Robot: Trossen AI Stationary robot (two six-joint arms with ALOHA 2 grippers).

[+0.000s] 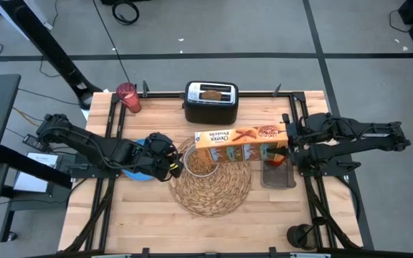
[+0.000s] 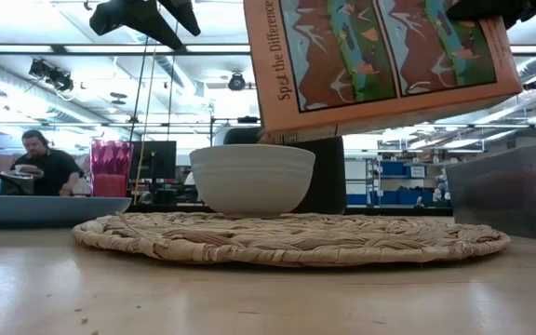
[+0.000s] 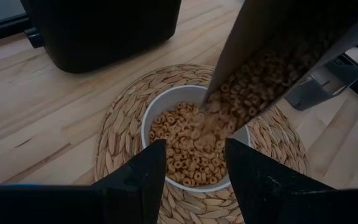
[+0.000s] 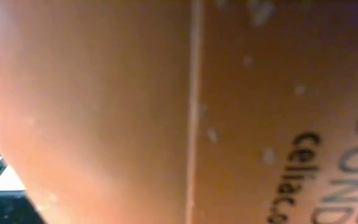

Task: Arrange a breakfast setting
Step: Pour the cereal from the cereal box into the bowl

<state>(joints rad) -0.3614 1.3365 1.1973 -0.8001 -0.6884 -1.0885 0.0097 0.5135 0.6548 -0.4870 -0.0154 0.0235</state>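
- Right now, the right end effector (image 1: 290, 136) held the cereal box (image 1: 241, 145) tipped over the bowl (image 3: 194, 146), at the mat's (image 1: 224, 193) ten o'clock.
- Left end effector (image 3: 194, 180) hovered half-open, empty.
- Overpouring could spill cereal (image 3: 191, 140) onto the mat.

Both arms are dark, near-black, built of rounded jointed segments; the left arm (image 1: 84, 143) shows bulky cylindrical joint housings with black cables looped along them; near its claw (image 1: 172, 163) small yellow marks stand out against the black. The right arm (image 1: 350, 132) is the same dark finish, with longer slim links, exposed bracket-like parts at the wrist and thin cables running beside them; its claw (image 1: 290, 136) is a compact black block. In the left wrist view the left fingers (image 3: 138, 183) are two broad, matte black wedges with flat inner faces and angular, tapered tips; their surfaces look smooth and unmarked.
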